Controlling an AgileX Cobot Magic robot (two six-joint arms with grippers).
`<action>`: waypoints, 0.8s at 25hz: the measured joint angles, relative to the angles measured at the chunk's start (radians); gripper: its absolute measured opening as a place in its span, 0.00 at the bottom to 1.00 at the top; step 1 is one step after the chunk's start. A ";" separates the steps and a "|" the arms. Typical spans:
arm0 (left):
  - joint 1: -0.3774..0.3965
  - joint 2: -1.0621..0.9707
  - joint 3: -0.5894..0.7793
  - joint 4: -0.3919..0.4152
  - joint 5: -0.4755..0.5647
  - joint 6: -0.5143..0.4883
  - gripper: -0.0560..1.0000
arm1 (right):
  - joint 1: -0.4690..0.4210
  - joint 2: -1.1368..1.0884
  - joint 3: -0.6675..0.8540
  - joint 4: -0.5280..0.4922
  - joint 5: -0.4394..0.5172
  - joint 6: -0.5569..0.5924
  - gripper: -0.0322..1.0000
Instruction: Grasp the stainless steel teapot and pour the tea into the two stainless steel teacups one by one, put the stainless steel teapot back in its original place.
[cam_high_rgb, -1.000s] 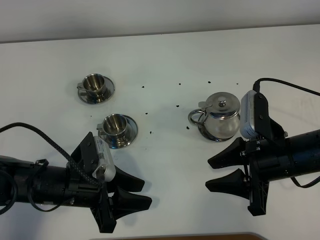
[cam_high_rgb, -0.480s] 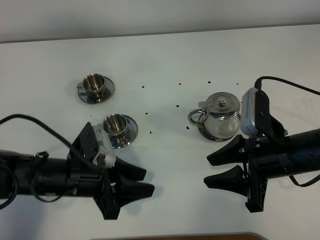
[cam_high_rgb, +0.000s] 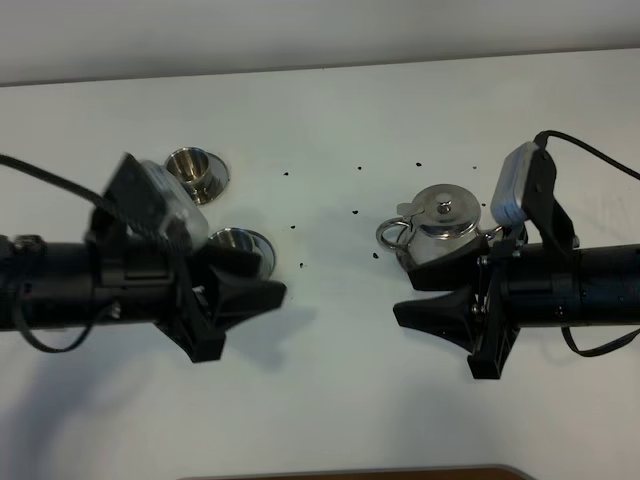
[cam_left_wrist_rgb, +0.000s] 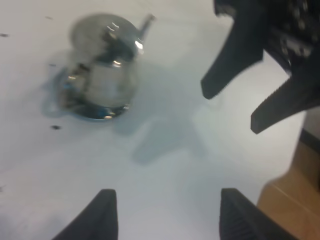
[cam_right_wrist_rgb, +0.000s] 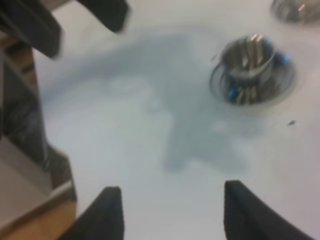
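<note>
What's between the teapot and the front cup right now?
Between teapot and front cup there is only bare white table with a few dark specks, as the exterior high view shows.

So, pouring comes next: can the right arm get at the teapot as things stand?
Probably yes. The right gripper is open and empty, close beside the teapot, and nothing stands between them.

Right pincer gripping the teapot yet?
No: the right wrist view shows the right pincer with open jaws and nothing between them, and the teapot is not in that view.
</note>
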 joint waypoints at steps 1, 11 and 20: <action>0.000 -0.033 -0.011 0.054 -0.015 -0.102 0.54 | 0.000 0.000 -0.002 0.013 -0.008 0.000 0.46; 0.000 -0.333 -0.088 1.018 0.168 -1.328 0.54 | 0.000 0.001 -0.197 -0.082 -0.169 0.234 0.44; 0.000 -0.401 -0.099 1.508 0.562 -1.736 0.51 | 0.000 0.001 -0.501 -0.756 -0.184 0.999 0.44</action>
